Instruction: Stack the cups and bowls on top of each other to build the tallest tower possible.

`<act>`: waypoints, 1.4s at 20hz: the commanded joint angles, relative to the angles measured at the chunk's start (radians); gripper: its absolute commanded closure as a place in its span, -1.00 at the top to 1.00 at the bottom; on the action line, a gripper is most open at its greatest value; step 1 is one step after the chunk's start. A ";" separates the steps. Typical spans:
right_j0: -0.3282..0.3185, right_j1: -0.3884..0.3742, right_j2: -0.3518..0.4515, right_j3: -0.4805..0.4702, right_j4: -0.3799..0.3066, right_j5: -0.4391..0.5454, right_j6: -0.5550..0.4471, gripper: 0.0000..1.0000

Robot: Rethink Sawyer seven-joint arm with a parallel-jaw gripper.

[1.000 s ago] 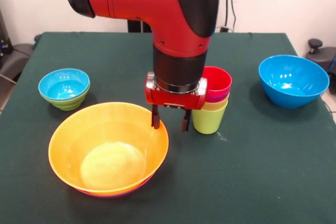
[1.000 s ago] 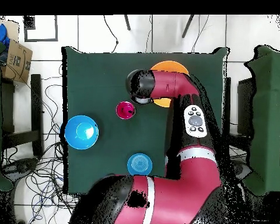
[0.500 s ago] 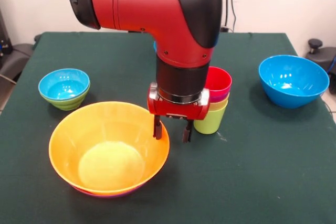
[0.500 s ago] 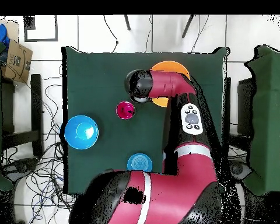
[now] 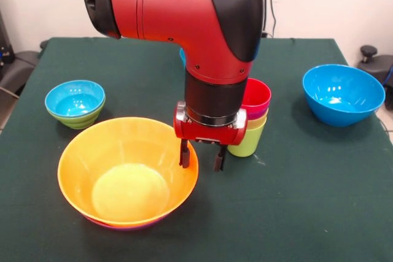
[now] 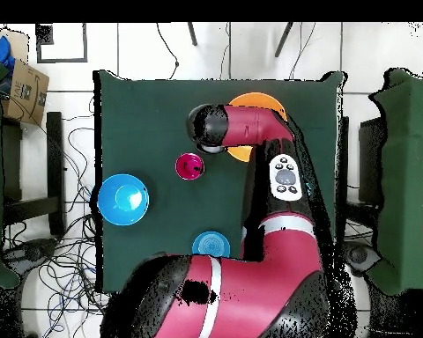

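The gripper [image 5: 201,156] has sunk a little further over the last second and drifted slightly toward the near edge of the table. Its two fingers [image 5: 183,154] are spread apart with nothing between them, one on each side of the yellow-orange bowl [image 5: 128,172]'s rim at about the bowl's 2 o'clock. To me that reads as lining up to pinch the rim, so a lift of the big bowl looks close, though no grip has been made yet.

The tower [image 5: 252,121] stands just behind the gripper, at roughly 1 o'clock from it: lime green cup at the bottom, then yellow and purple, with the red cup on top. It has not budged. The large blue bowl [image 5: 342,94] sits well apart at 3 o'clock from the tower, and the small blue bowl nested in the green one [image 5: 75,103] rests out at 9 o'clock.

The front view shows a purple sliver under the orange bowl, probably the shallow purple bowl beneath it, though too little shows to be sure. From overhead the arm hides the fingers and most of the orange bowl [image 6: 259,101], but that view reveals another small blue bowl [image 6: 211,245] near the robot's base, which the front view hides behind the arm.
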 commanded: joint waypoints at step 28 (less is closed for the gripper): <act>0.091 0.053 -0.156 -0.129 0.031 0.027 0.139 1.00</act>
